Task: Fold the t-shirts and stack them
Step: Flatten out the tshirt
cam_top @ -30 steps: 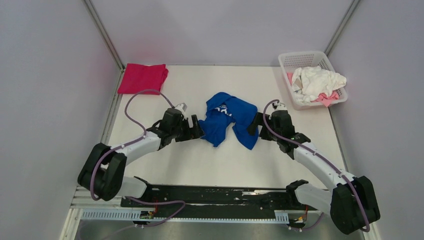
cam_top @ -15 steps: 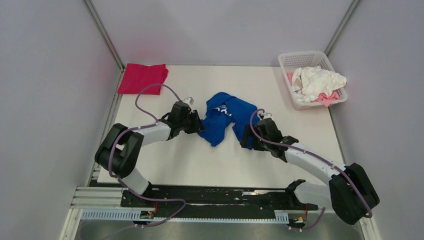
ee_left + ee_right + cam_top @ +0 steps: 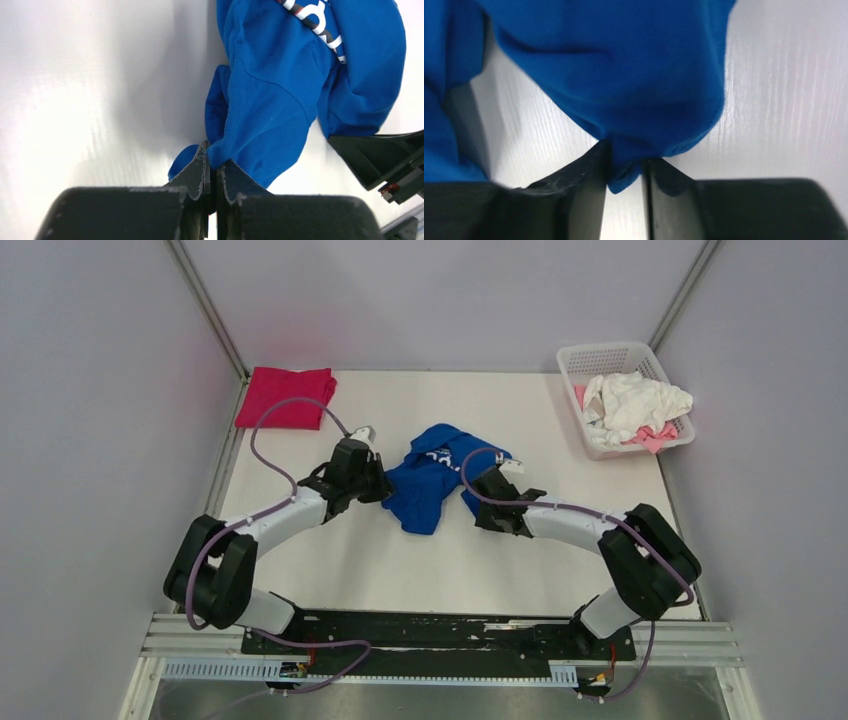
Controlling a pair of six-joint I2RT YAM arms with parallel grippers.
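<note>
Change, blue t-shirt: we see that the blue t-shirt (image 3: 430, 485) is now spread slightly wider than one second ago, and it lies slightly more to the left on the tabletop (image 3: 400, 565).
Change, arms: the right arm has swung inward with its elbow bent out to the right. The left arm has moved only a little.
Change, claws: both stood wide open at the sides of the shirt before. Now the left one has closed and the right one is still closing.
Unchanged: the magenta t-shirt (image 3: 287, 396) and the basket (image 3: 573, 362) are where they were.
Blue t-shirt, material: soft cloth, royal blue, crumpled in rounded folds, with white lettering (image 3: 322, 32) on one fold.
Magenta t-shirt, shape: folded flat to a rectangle at the far left corner.
Basket, material: white plastic with slotted walls, at the far right. In it lie a crumpled white t-shirt (image 3: 635, 400) and a pink t-shirt (image 3: 655, 437).
Tabletop, surface: white and smooth, with a fine grain in the right wrist view.
Left claw (image 3: 214, 157): the fingers are almost together and pinch a thin edge of the blue t-shirt at its left side.
Right claw (image 3: 624, 165): the fingers stand a little apart and a thick fold of the blue t-shirt fills the gap between them, so we read it as about to be gripped.
</note>
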